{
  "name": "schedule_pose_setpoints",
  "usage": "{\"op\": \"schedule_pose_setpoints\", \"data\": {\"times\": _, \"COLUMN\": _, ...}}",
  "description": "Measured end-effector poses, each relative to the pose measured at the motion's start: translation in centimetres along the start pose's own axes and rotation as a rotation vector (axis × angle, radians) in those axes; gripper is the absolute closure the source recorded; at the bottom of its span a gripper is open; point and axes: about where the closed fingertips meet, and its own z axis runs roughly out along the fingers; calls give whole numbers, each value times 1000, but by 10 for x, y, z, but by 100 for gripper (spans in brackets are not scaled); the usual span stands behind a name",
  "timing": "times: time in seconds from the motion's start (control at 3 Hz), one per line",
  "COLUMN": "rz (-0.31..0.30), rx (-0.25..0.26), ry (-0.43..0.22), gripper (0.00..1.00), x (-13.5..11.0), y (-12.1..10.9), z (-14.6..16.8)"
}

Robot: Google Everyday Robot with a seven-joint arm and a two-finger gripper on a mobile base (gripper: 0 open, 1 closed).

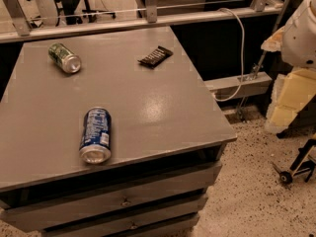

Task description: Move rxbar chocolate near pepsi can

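Desk (163,117): grey, smooth, faint sheen. Pepsi can (96,134) and green can (64,58): glossy metal, silver ends. Rxbar chocolate (155,56): dark glossy wrapper. Gripper in view.

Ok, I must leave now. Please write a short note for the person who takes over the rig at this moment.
The gripper is raised at the right edge, off the table, touching neither thing.
The rxbar chocolate lies flat at the far side, right of middle.
The pepsi can lies on its side near the front edge, left.
Done: nothing yet.
Left: grasp the bar, set it beside the can.
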Motion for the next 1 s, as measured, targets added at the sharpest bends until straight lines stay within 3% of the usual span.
{"op": "schedule_pose_setpoints", "data": {"times": 0.33, "rz": 0, "rx": 0, "ry": 0, "gripper": 0, "x": 0, "y": 0, "z": 0}}
{"op": "schedule_pose_setpoints", "data": {"times": 0.67, "rz": -31, "rx": 19, "ry": -43, "gripper": 0, "x": -8, "y": -15, "z": 6}}
{"op": "schedule_pose_setpoints", "data": {"times": 1.0, "rz": -107, "rx": 58, "ry": -147, "gripper": 0, "x": -31, "y": -53, "z": 23}}
